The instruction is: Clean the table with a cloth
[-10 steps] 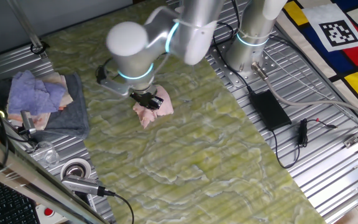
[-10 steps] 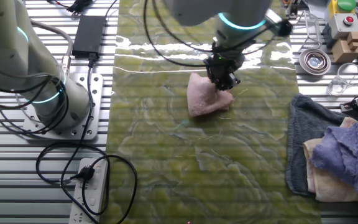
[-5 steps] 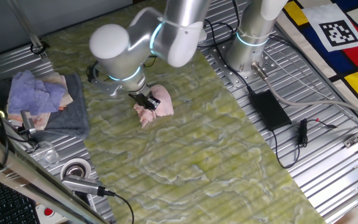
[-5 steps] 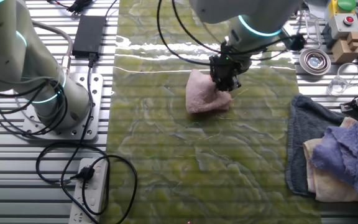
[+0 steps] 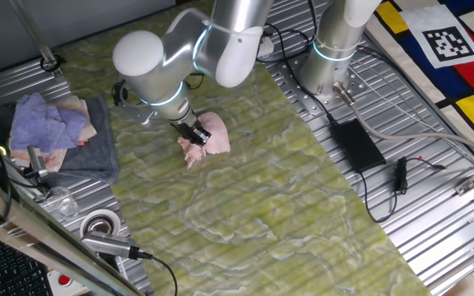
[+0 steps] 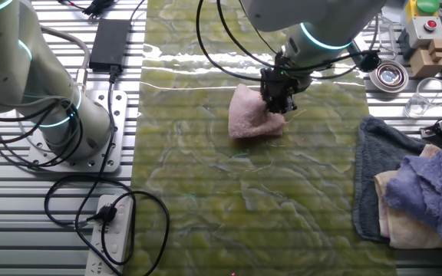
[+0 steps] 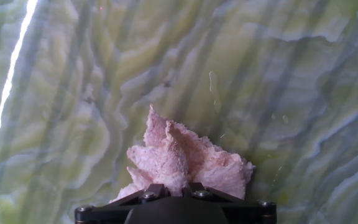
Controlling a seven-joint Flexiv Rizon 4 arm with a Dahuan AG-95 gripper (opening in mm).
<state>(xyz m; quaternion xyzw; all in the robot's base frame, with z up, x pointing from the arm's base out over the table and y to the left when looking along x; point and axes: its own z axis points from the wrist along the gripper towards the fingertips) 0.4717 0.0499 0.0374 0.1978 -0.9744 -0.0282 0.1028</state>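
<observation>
A: Comparing with 1 second back, what has changed?

B: Little on the tabletop (image 5: 303, 205). The pink cloth (image 5: 206, 140) sits in nearly the same spot, left of centre in one fixed view and just above centre in the other fixed view (image 6: 252, 119). The arm's elbow has swung toward the left of the frame, and the gripper (image 5: 194, 133) has turned slightly over the cloth.

A: And the jaws?

B: Clenched on a bunched peak of the cloth; the hand view shows pink folds (image 7: 179, 158) rising straight from the black gripper body (image 7: 176, 208) at the bottom edge.

A: Meaning for the task?

B: My guess is a wiping stroke pivoting in place or reversing, since the cloth has barely travelled. Most of the marbled surface toward the lower right looks not yet covered.
</observation>
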